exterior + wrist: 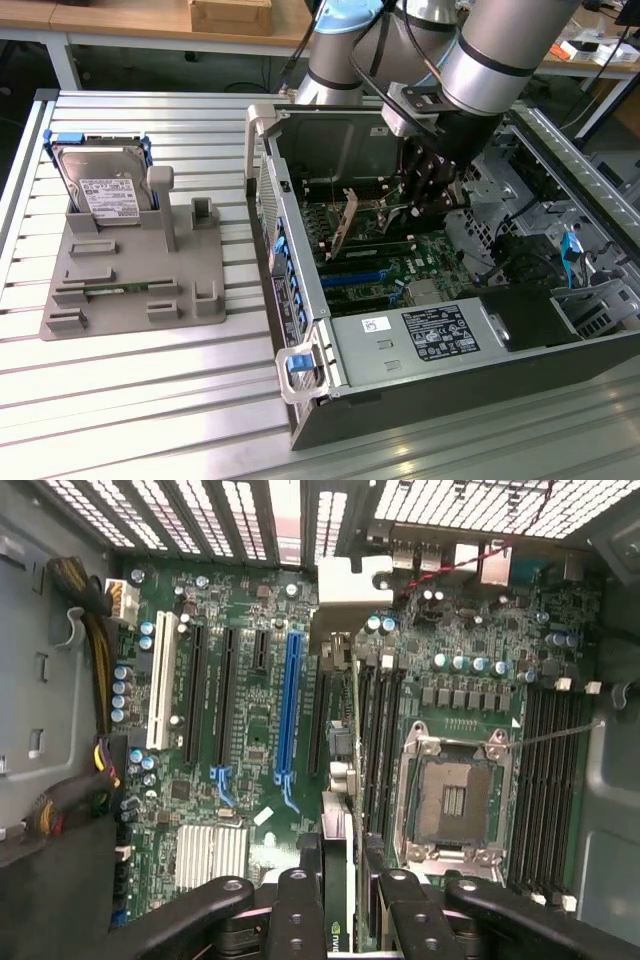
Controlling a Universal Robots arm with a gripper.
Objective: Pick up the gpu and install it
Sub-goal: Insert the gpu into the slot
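Exterior view: the gpu (pixel 343 236) is held tilted inside the open computer case (pixel 300 330), above the motherboard (pixel 400 270).
Gripper (pixel 425 205): jaws are part closed, clamped on the card's edge.
Surroundings: a hard drive (pixel 105 185) is stood on a grey fixture (pixel 130 290), well apart.
Wrist view: the card (pixel 338 880) is seen edge-on between the fingers (pixel 298 910), beside the blue slot (pixel 288 710).
Hidden: the card's lower edge is cut off.

Arm reaching into the open computer case

The gripper (pixel 425 195) holds the gpu (pixel 352 228) tilted above the motherboard (pixel 400 265); a hard drive (pixel 100 190) stands in a grey fixture (pixel 130 290) on the tabletop (pixel 150 400).
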